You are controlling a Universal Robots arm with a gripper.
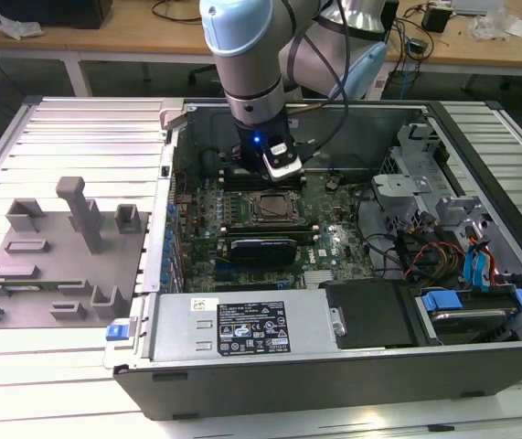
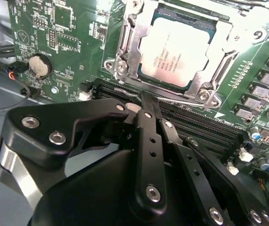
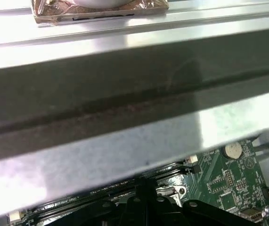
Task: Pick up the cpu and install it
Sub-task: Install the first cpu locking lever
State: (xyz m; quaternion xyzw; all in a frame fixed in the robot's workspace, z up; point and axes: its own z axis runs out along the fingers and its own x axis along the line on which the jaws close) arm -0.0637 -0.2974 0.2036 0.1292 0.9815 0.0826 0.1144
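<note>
Sitting in socket (image 2: pixel 125 52): cpu (image 2: pixel 174 52) (seated)

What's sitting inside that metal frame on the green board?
The cpu, a flat silvery square, lies inside the socket frame on the motherboard. What is underneath the chip is covered. The claw is beside the frame.

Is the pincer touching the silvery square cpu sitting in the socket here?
Apart. In the second wrist view the pincer ends short of the silvery square cpu, with the metal socket frame and green board between them.
</note>
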